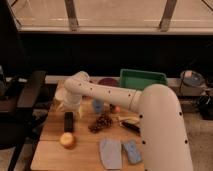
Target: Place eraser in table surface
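Observation:
The eraser is a small flat black block. It lies on the light wooden table surface, on the left side, just behind a yellow-orange fruit. My gripper hangs at the end of the white arm, just above and behind the eraser, near the table's far left. It appears separate from the eraser, with nothing visibly in it.
A green tray stands at the back right. A blue cup, dark grapes, a banana with a black-handled tool and two folded cloths lie mid-table. A dark chair stands to the left.

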You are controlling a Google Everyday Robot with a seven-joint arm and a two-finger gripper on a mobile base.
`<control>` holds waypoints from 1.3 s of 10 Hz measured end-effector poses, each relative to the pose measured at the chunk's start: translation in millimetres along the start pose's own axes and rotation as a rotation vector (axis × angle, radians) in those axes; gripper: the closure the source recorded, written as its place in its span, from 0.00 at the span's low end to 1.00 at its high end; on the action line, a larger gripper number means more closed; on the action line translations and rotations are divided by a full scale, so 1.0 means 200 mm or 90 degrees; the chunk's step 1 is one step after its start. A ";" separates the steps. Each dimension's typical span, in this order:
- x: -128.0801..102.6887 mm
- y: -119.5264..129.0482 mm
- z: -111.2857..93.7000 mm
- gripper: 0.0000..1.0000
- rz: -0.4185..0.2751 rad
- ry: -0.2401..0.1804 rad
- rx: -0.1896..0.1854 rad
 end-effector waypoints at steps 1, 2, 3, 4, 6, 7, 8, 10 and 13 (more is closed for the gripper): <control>0.00 0.01 0.04 0.20 0.003 -0.007 0.001; 0.00 0.02 0.07 0.21 0.007 -0.015 0.002; -0.01 0.03 0.11 0.26 0.010 -0.025 0.002; -0.02 0.03 0.14 0.35 0.011 -0.030 0.001; -0.02 0.04 0.14 0.55 0.012 -0.033 -0.003; -0.02 0.05 0.13 0.64 0.012 -0.034 -0.004; -0.03 0.04 0.13 0.76 0.011 -0.035 -0.004; -0.03 0.05 0.13 0.95 0.011 -0.034 -0.004; -0.05 0.01 0.03 1.00 0.028 0.003 -0.009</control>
